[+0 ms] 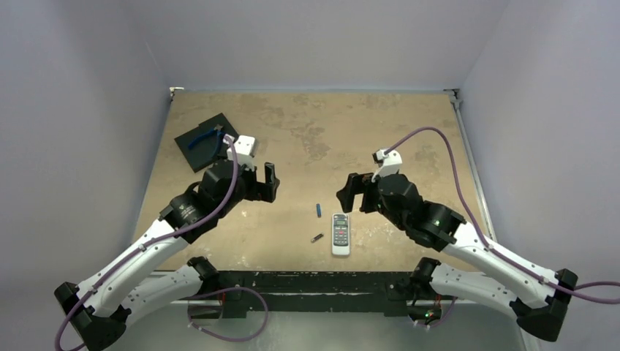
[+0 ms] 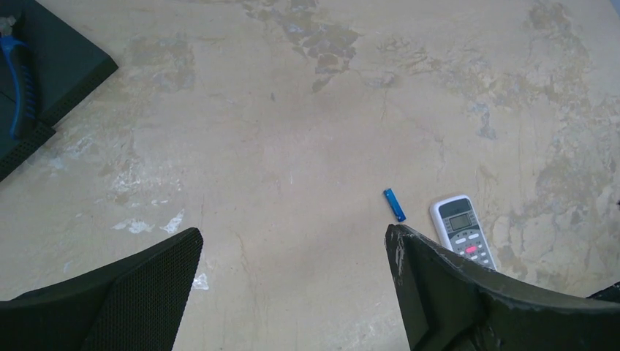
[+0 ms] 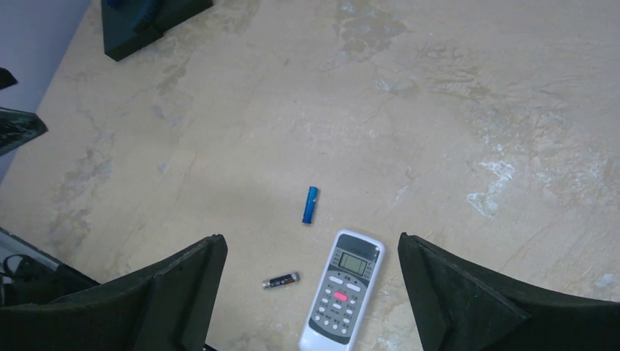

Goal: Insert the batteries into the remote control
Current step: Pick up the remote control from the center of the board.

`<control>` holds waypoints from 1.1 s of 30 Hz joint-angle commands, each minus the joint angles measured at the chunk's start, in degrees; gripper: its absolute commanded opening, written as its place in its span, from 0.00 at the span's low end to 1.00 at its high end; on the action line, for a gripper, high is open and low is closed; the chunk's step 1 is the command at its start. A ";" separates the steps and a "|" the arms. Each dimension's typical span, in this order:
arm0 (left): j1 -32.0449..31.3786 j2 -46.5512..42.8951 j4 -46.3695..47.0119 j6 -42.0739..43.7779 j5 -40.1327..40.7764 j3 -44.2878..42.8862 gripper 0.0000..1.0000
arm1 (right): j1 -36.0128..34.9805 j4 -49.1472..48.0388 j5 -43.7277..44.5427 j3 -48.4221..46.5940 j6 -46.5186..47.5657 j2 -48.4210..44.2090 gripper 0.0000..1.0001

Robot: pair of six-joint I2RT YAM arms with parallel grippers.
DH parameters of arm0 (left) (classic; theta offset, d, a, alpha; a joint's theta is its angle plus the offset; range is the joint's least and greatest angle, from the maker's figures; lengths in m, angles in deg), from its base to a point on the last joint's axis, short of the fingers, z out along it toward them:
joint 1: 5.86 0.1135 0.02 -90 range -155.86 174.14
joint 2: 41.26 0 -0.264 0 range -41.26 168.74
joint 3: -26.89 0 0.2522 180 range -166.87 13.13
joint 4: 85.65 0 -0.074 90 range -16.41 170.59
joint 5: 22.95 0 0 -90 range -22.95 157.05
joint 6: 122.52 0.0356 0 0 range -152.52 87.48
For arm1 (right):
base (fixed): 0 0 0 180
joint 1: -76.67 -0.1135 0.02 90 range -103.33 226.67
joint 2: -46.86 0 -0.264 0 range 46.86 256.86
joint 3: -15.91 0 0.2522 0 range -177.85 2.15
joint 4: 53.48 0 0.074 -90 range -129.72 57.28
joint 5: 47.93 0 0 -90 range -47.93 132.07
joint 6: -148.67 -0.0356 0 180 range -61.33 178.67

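Note:
The white remote control (image 1: pixel 341 234) lies face up near the table's front edge, its buttons and screen showing (image 3: pixel 341 290) (image 2: pixel 463 230). A blue battery (image 1: pixel 319 210) (image 3: pixel 310 204) (image 2: pixel 394 205) lies just beyond its top left corner. A dark battery (image 1: pixel 316 238) (image 3: pixel 281 280) lies to the left of the remote. My left gripper (image 1: pixel 265 183) (image 2: pixel 294 245) hovers open to the left of them, holding nothing. My right gripper (image 1: pixel 351 194) (image 3: pixel 313 252) hangs open above and right of the remote, empty too.
A black square pad (image 1: pixel 205 140) (image 2: pixel 51 69) (image 3: pixel 150 22) with blue-handled pliers (image 1: pixel 207 136) on it sits at the back left. Grey walls close in the table on three sides. The arm bases stand along the near edge.

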 commanded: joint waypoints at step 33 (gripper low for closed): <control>0.23 0.09 -4.62 1.30 6.69 -0.24 0.99 | -3.27 10.34 -4.31 0.58 -10.14 13.10 0.97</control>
